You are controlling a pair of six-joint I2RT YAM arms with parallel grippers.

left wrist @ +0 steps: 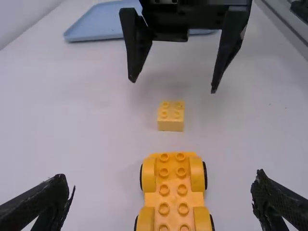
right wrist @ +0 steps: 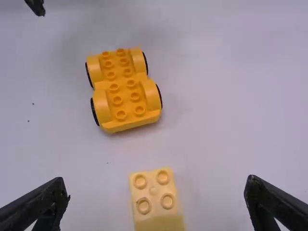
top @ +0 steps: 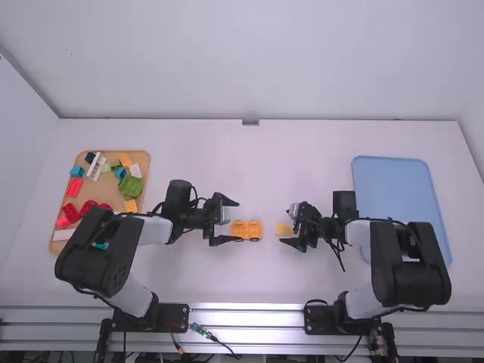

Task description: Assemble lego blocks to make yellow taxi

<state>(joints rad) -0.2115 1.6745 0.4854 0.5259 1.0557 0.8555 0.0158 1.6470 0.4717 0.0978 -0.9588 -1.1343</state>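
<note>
In the high view my left gripper (top: 228,221) stands open at the left end of the orange wheeled car base (top: 246,230). My right gripper (top: 284,225) is open around the small yellow block (top: 283,228), right of the car base. The left wrist view has the left gripper (left wrist: 162,192) with fingers wide apart on both sides of the car base (left wrist: 174,192), and the yellow block (left wrist: 171,116) beyond it. In the right wrist view the right gripper (right wrist: 156,197) spreads its fingers to either side of the yellow block (right wrist: 155,199); nothing is held.
At the left, a tan tray (top: 141,159) holds several loose blocks: red, green, blue, white and orange. A light blue tray (top: 393,181) lies on the right side of the white table (top: 249,151), partly under the right arm.
</note>
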